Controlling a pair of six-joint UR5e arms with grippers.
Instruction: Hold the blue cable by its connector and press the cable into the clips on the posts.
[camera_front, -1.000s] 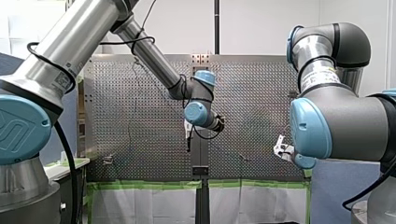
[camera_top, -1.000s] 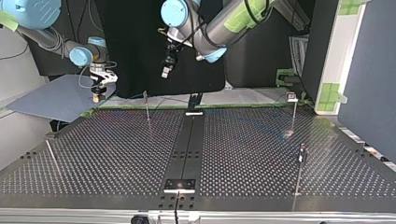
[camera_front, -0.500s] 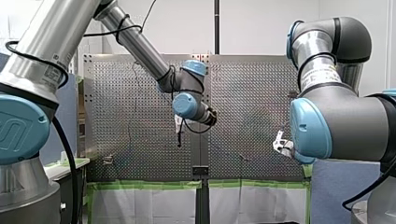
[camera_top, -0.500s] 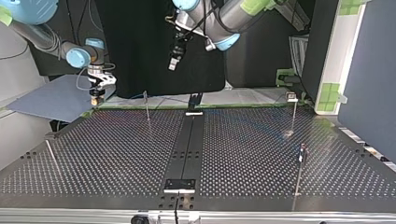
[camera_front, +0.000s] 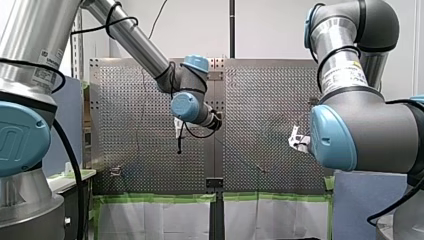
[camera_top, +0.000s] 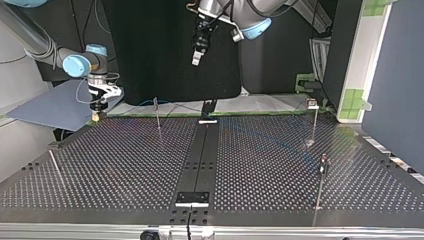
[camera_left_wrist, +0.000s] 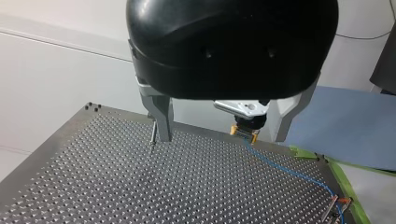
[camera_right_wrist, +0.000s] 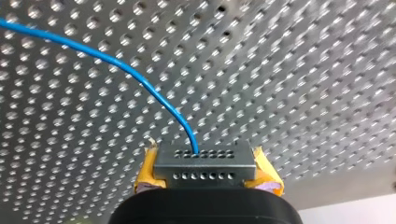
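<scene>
Climbing L gripper (camera_top: 197, 59); R gripper (camera_top: 95, 116) raised, w/ connector

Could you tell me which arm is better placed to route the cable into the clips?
Probably right: my right gripper holds the connector near the table; my left gripper hangs open, high above it.

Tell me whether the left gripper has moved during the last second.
Yes. In the top view my left gripper has risen and shifted to the view's right, away from the thin post.

Perforated metal table (camera_top: 125, 165), black centre strip (camera_top: 200, 150), green tape (camera_front: 150, 198) along its edge; blue-grey sheet (camera_top: 45, 107) beside, black cloth (camera_top: 150, 60) behind
</scene>
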